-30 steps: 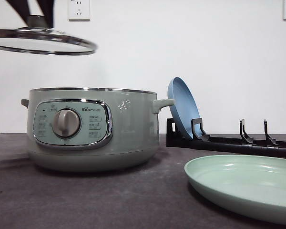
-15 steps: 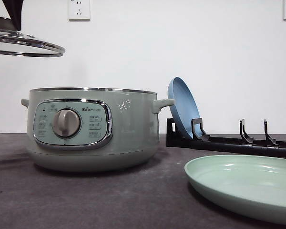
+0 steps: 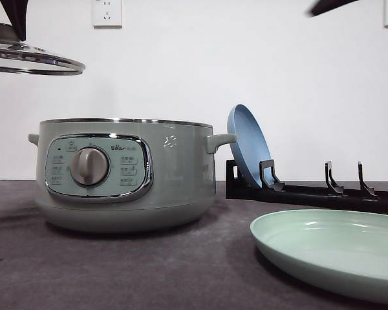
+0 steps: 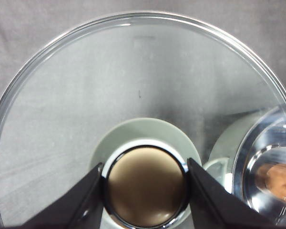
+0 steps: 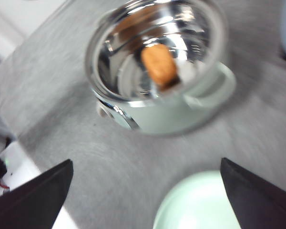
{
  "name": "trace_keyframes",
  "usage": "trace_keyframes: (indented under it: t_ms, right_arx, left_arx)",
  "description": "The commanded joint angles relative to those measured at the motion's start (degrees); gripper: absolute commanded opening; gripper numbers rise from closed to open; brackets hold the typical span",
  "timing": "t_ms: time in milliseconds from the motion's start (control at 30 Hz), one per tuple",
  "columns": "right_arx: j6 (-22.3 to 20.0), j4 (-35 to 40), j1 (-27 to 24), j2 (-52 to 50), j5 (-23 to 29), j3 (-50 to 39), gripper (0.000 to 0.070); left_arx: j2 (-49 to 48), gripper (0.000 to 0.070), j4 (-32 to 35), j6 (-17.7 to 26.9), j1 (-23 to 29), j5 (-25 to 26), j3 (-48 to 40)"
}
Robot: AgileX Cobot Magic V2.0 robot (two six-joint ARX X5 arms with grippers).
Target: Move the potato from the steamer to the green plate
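one orange-brown oval potato (image 5: pixel 158 64) lies inside the open sage-green steamer (image 3: pixel 124 174); likely firm and light, best gripped across its middle. left tool (image 4: pixel 145 179) clamps the glass lid's knob (image 4: pixel 146 186); right tool (image 5: pixel 145 191) spread apart.

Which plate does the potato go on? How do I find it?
Start at the big sage-green steamer on the dark table. To its right a black rack holds a blue plate standing on its edge. The green plate lies flat in front of that rack: it is pale mint, not blue.
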Motion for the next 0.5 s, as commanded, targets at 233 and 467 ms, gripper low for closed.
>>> trace_keyframes:
  t_ms: [233, 467]
  right_arx:
    - [-7.02, -1.65, 7.0, 28.5, 0.26, 24.59, 0.0624]
    - [-11.5, -4.18, 11.0, 46.15, 4.46, 44.65, 0.0624]
  left_arx:
    - [-0.42, 0.0, 2.25, -0.76, 0.0, -0.31, 2.51]
    - [-0.42, 0.0, 2.35, -0.76, 0.16, -0.31, 2.5]
